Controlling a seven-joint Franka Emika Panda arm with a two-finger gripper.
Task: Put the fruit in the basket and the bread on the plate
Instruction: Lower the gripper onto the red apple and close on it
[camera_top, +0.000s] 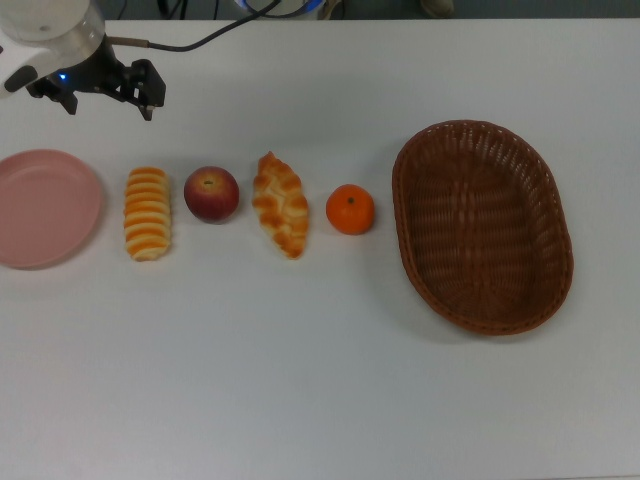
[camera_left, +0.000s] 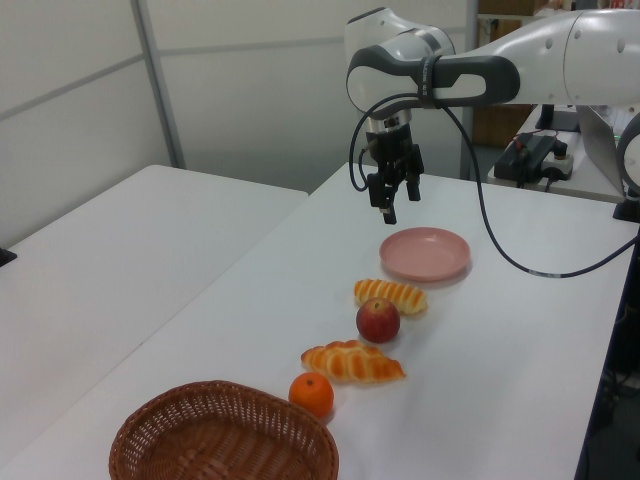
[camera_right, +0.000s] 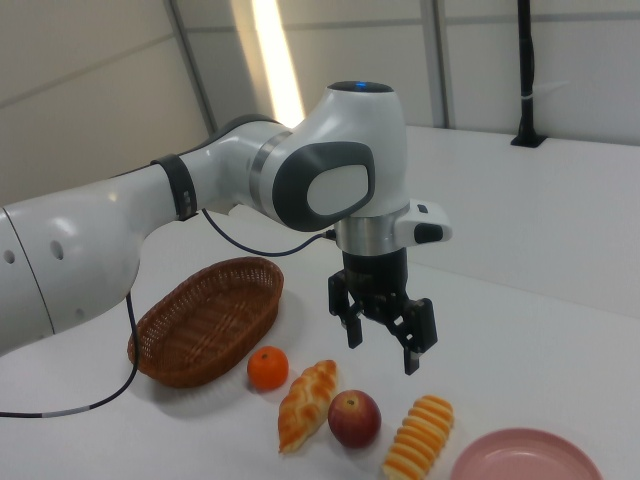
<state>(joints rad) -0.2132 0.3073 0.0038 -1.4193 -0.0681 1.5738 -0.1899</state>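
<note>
The black two-finger gripper (camera_right: 380, 332) hangs spread and empty, likely readying a first pick. In the top view, the striped roll (camera_top: 147, 213), dark red apple (camera_top: 211, 194), braided loaf (camera_top: 281, 204) and orange mandarin (camera_top: 350, 210) line up between the pink plate (camera_top: 45, 207) at 9 o'clock and the wicker basket (camera_top: 483, 225) at 3 o'clock, nothing blocking them

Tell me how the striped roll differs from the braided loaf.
The striped roll has even orange and cream bands; the braided loaf has a knotted, brown-glazed surface. In the top view the roll lies straight, next to the plate, while the loaf lies slanted between the apple and the mandarin. Both are long pastries lying on the table.
</note>
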